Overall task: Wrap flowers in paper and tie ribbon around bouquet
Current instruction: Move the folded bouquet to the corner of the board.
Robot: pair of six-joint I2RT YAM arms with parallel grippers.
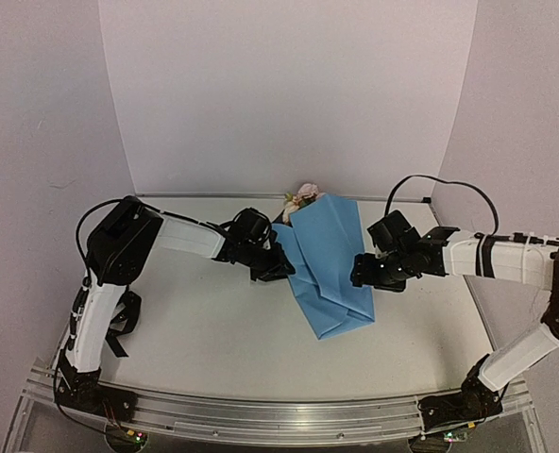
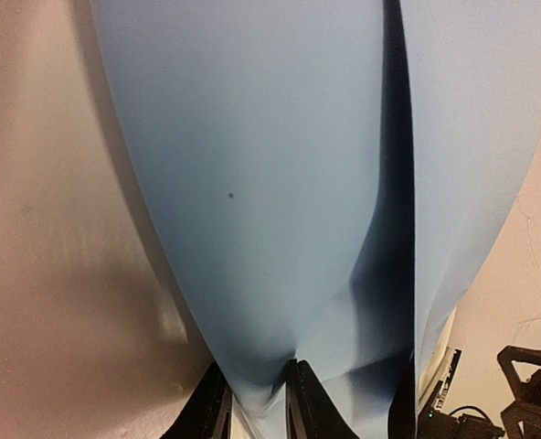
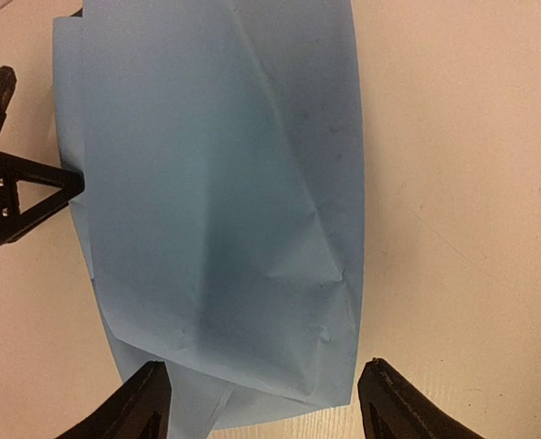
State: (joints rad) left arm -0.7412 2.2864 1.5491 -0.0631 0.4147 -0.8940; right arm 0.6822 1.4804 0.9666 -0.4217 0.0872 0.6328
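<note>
I can read no text, label, brand, number or sign in any of my three views. The paper (image 1: 331,264) shows me only plain blue with creases, and the one small dark speck on it in the left wrist view is not a character. A board (image 2: 440,389) at the lower right edge of that view is too small and dark for me to make out any print on it.
</note>
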